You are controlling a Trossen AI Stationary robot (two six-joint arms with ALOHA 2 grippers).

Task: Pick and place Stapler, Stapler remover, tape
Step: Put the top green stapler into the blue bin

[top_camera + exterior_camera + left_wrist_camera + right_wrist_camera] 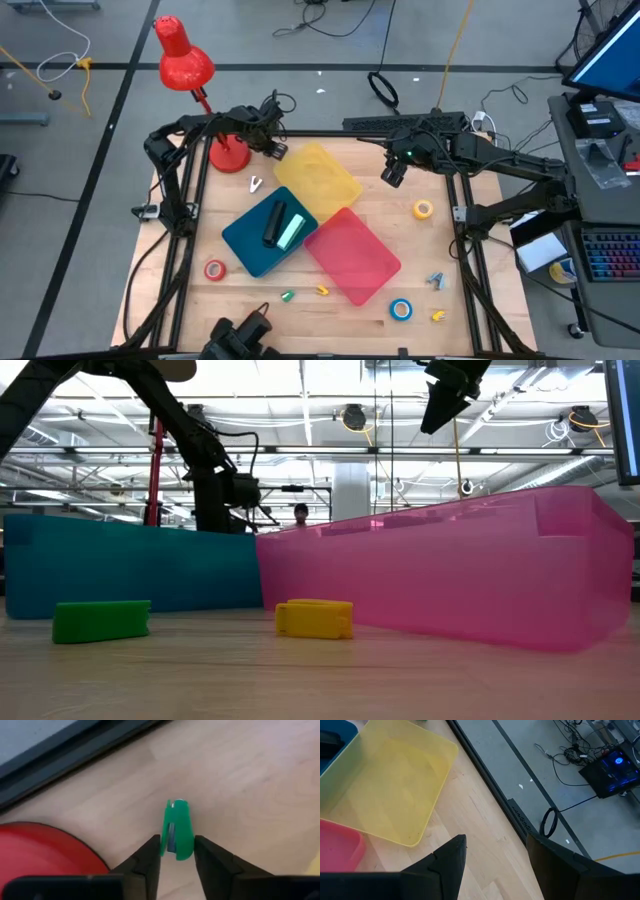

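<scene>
My left gripper [277, 150] [177, 840] is at the table's far left, beside the red lamp's base [228, 155] [45, 852], shut on a small green staple remover [177, 825]. My right gripper [392, 172] [495, 845] hangs open and empty, high above the far right of the table, beyond the yellow tray [318, 175] [390, 795]. A black stapler [272, 225] and a green one [291, 232] lie in the blue tray [245, 245]. Red [215, 269], yellow [424, 209] and blue [401, 309] tape rolls lie flat on the wood. My left gripper pinches the green staple remover between its two fingers [152, 852], one on each flat side of its near end [182, 847]. The remover's other end [177, 806] sticks out past the fingertips over the bare wood. Whether it touches the table I cannot tell.
The pink tray [352, 255] [450, 565] sits right of the blue tray [130, 565]. Small removers lie near the near edge: green [288, 296] [100, 620], yellow [322, 290] [314, 618], yellow [438, 315], blue [436, 281]. A pale small thing [256, 184] lies by the lamp.
</scene>
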